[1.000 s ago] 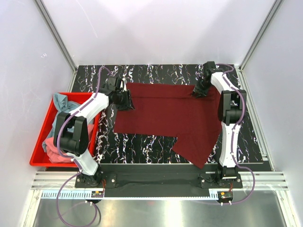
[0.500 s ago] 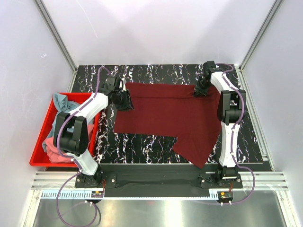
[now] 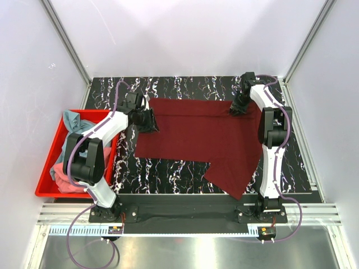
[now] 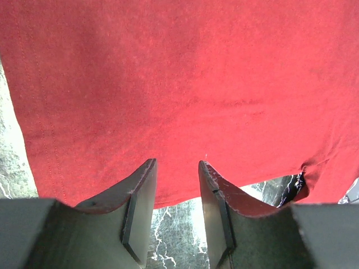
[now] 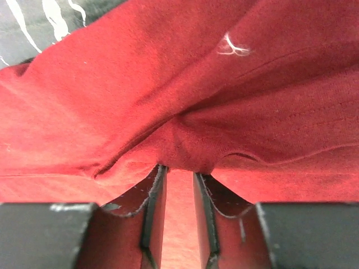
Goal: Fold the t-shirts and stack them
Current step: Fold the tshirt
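Observation:
A dark maroon t-shirt (image 3: 196, 134) lies spread on the black marbled table (image 3: 168, 171), with one sleeve reaching toward the near edge. My left gripper (image 3: 149, 119) is above the shirt's left end. In the left wrist view this gripper (image 4: 176, 166) is open, its tips over the shirt's hem (image 4: 179, 84) and bare table between the fingers. My right gripper (image 3: 236, 107) is at the far right corner. In the right wrist view this gripper (image 5: 178, 171) stands slightly open, with a bunched fold of the shirt (image 5: 190, 145) at its tips.
A red plastic bin (image 3: 45, 162) stands at the table's left edge. It holds a crumpled teal-blue t-shirt (image 3: 72, 120) and a coral pink t-shirt (image 3: 61, 171). White walls close in the table on three sides.

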